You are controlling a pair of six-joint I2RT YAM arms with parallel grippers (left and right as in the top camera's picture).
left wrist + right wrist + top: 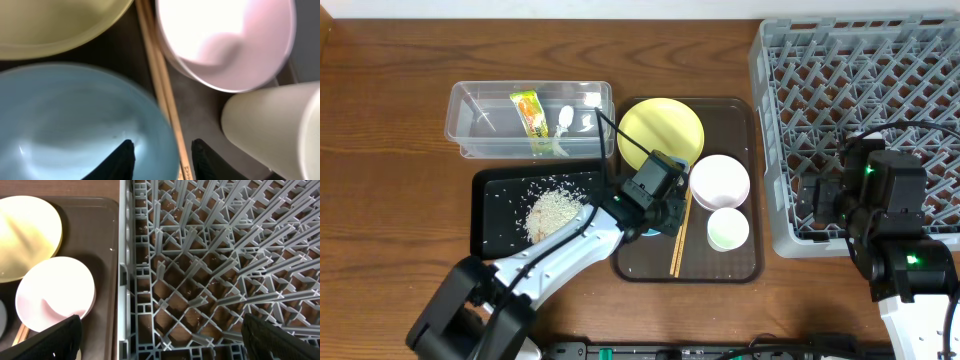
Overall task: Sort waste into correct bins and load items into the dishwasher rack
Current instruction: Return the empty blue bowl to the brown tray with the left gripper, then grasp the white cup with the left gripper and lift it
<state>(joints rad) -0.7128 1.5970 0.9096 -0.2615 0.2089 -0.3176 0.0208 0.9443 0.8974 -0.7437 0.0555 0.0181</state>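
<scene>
My left gripper (665, 208) is low over the brown serving tray, open. In the left wrist view its jaws (162, 157) straddle the rim of the light blue bowl (65, 125), one finger inside it and one outside by the wooden chopsticks (160, 80). The yellow plate (660, 133), white bowl (720, 180) and small white cup (728, 230) sit on the same tray. The clear tub (480, 120) holds the green-and-yellow wrapper (528, 112) and white scraps (565, 118). Rice (553, 212) lies on the black tray (490, 215). My right gripper (162, 340) is open and empty over the grey rack's (880, 90) left front edge.
The brown serving tray (735, 125) lies between the black tray and the rack, its right edge close to the rack wall (125, 280). The clear tub stands just behind the black tray. Bare wooden table (380, 150) shows at the left.
</scene>
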